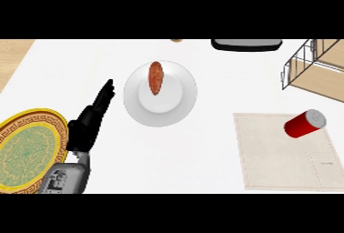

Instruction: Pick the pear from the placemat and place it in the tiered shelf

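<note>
A white plate (161, 98) sits near the middle of the white counter (201, 150) and serves as the landmark here. On its upper left part lies a reddish-brown elongated food item (156, 77), perhaps a sweet potato, lying lengthwise from the rim toward the centre.

Left of the plate, the left hand (91, 120) shows with its black fingers straight and held together, pointing up the view, holding nothing. Its fingertips end just beside the plate's left rim without touching it. The right hand is out of sight.

Further left of the plate, at the view's edge, lies a round plate with a gold and green ornamental pattern (27, 152), partly cut off; the left forearm (67, 177) overlaps its right rim.

Right of and below the white plate lies a beige placemat (282, 159). On its upper right part rests a red can (304, 123) with a silver top, lying tilted. No pear can be seen on the placemat.

Far right of the plate, at the upper corner, stands the wire-framed tiered shelf (316, 68) with wooden boards. Above the plate, at the counter's far edge, is a dark tray-like object (246, 44).

Bare counter lies between plate and placemat. No writing is legible.
</note>
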`<state>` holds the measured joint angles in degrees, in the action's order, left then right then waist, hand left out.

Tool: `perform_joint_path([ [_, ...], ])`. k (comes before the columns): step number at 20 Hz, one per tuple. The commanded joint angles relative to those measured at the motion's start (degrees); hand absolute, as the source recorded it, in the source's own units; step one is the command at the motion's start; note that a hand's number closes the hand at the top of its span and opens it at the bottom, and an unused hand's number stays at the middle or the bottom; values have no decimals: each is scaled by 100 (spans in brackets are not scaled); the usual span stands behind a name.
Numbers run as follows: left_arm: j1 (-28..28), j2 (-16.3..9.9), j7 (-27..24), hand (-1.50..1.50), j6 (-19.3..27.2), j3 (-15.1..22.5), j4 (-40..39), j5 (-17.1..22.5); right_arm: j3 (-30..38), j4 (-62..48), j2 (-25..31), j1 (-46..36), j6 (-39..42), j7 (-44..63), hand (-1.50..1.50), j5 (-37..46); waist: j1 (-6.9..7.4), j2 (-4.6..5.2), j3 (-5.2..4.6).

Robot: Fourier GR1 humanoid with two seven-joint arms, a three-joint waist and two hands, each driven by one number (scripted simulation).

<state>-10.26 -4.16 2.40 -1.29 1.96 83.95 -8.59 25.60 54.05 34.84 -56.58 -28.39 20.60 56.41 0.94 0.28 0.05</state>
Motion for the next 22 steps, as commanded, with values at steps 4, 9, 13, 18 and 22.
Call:
perform_joint_path([
  [4,-100,-84,-319,0,-94,-208,-408,95,264,-1002,91,79,-770,-914,150,-552,-23,1,-4],
  [9,-77,-41,-87,0,-83,-103,-206,52,142,-1757,769,9,-1034,290,-150,588,29,26,-9],
  [13,106,-8,-169,0,-66,-113,-110,78,176,-1518,1041,191,-460,528,-150,408,-69,-31,-7],
  [18,315,-23,-209,0,-47,-95,-17,19,282,-1002,473,376,-965,415,-150,-156,-63,-27,-5],
  [22,295,113,-147,0,98,26,144,-100,269,-173,399,455,-466,635,-150,-547,-126,-61,-8],
])
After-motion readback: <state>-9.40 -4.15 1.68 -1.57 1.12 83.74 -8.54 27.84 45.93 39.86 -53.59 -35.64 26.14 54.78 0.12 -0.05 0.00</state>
